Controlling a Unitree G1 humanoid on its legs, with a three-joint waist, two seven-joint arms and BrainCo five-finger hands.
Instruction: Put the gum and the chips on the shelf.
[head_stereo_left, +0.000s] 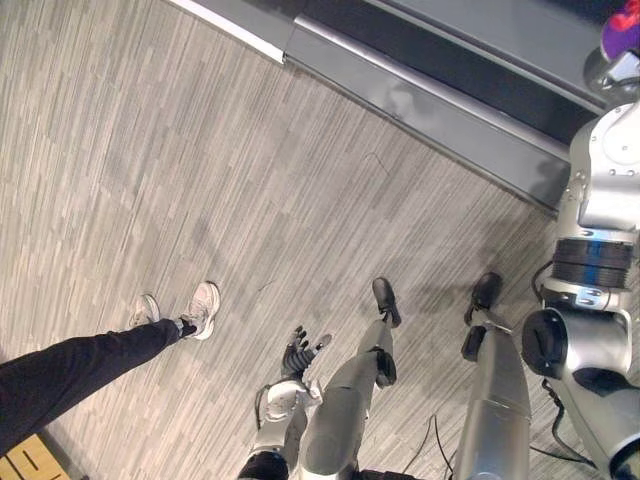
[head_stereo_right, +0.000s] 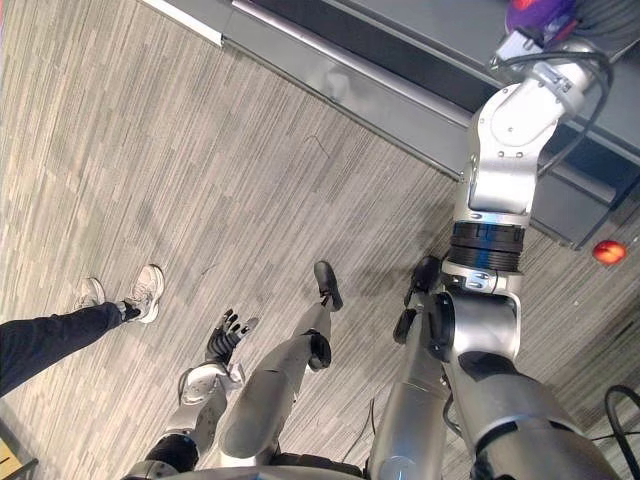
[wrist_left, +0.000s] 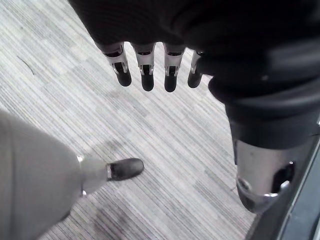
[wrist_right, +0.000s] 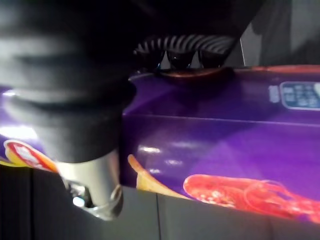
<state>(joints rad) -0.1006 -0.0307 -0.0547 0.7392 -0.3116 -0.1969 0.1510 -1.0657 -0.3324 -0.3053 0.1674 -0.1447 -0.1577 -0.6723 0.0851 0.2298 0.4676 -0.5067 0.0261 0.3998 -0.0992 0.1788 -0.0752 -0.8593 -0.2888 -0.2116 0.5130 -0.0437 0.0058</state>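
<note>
Your right hand (wrist_right: 177, 54) is closest to the lens. Its fingers curl over the top edge of the purple chips (wrist_right: 225, 140), with the thumb set apart lower down, so it is grasping the pack. Seen from the head, that arm reaches up to 1 o'clock and has the chips up at the grey shelf (head_stereo_right: 380, 85). You cannot tell from here whether the pack's underside rests on a board.

That is the main risk. If you let go before the chips sit flat on the shelf, they will likely drop to the floor (head_stereo_left: 200, 150). The grip looks like a hook over one edge rather than a full wrap, so a quick push forward could let the pack pivot or slide out. Squeeze harder and you may crush what is inside. Push too far and the pack could snag on the shelf edge and twist in the fingers.

Your left hand (head_stereo_right: 228, 335) hangs low at 7 o'clock, fingers relaxed and holding nothing. A person (head_stereo_left: 70, 375) stands at 8 o'clock, shoes (head_stereo_left: 203, 308) near that hand. A wide swing of the left arm could reach them.

A small red thing (head_stereo_right: 608, 251) lies at 3 o'clock by the shelf's end. It may be the gum, but it is too small to tell.
</note>
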